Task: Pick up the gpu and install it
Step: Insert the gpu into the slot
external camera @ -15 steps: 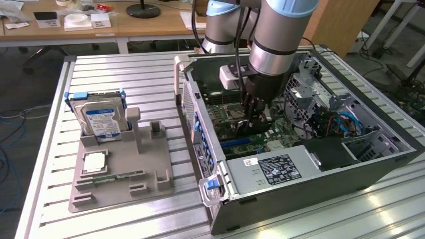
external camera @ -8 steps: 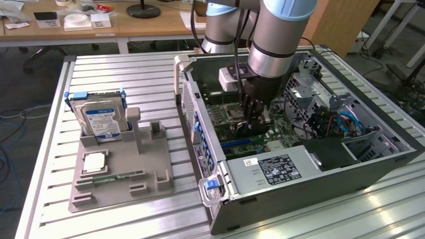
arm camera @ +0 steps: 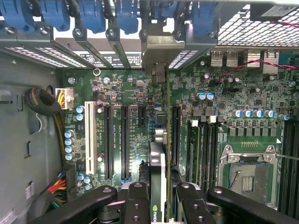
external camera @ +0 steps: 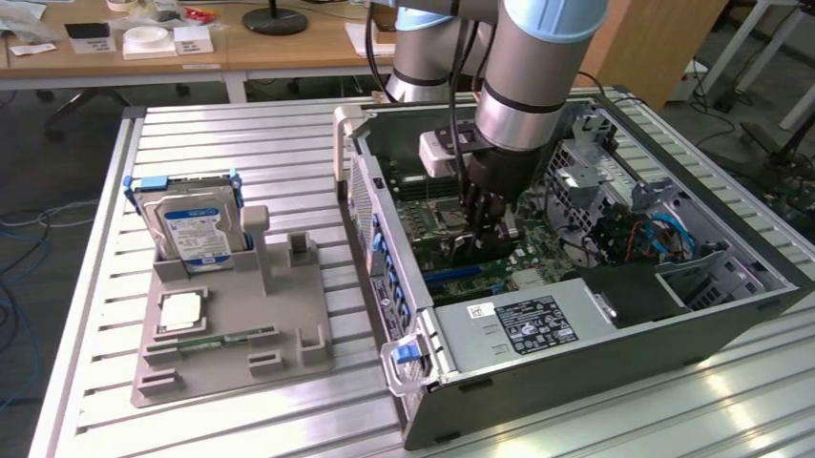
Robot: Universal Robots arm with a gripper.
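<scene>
Down inside the case point(external camera: 574, 391), our gripper point(arm camera: 161, 205) has its black fingers point(arm camera: 135, 203) closed partway on the gpu point(arm camera: 157, 168), which stands on its thin edge among the long black slots point(arm camera: 125, 140) of the green board point(arm camera: 224, 93). We think the pick-up is done and the push into a slot is the part left, but we cannot tell how far in the gpu sits. It looks flat, dark and hard, and the case is grey metal with little holes.

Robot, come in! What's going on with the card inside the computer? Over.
Gripper shut on the gpu. Gpu on edge inside the case, over the motherboard slots. Cable bundle off to the side, apart from it.
</scene>
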